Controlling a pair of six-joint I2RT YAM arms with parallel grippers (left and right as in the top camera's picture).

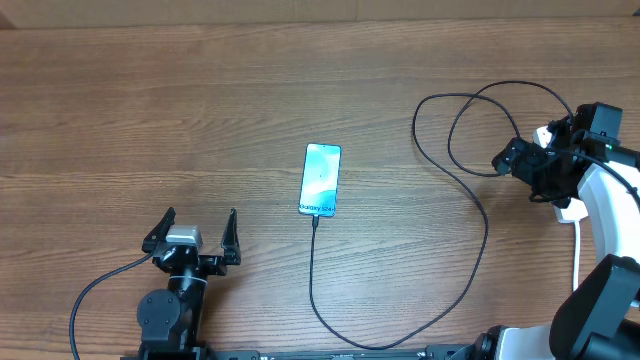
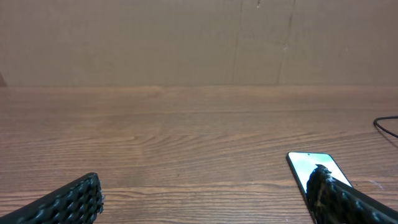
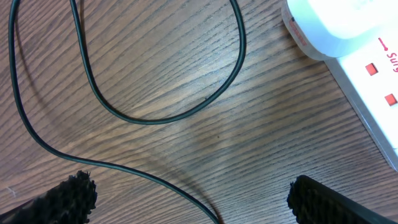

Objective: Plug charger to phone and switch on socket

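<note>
Right gripper (image 3: 189,198): jaws at full spread, nothing between them. Below it are the bare wood-grain table (image 3: 186,143) and loops of the long thin black charger cable (image 3: 155,118).

The white elongated power-strip socket (image 3: 367,87) lies ahead of the jaws and off to one side, past the finger at the wrist view's right edge. Its small red square socket holes are in sight, and a white rounded plug body (image 3: 323,25) sits on it.

The slim smartphone with lit teal screen (image 1: 320,178) is well away, nearer the left gripper (image 1: 200,224), which is also wide and empty. The cable tip appears to meet the phone's near edge; seating is not confirmable.

Judged step: switching.
- Narrow the jaws.
- Traverse sideways over the strip.
- Press one fingertip straight down on the switch.
- Which switch serves the plug I cannot tell.
- Keep clear of the cable loops and don't shove the strip.
</note>
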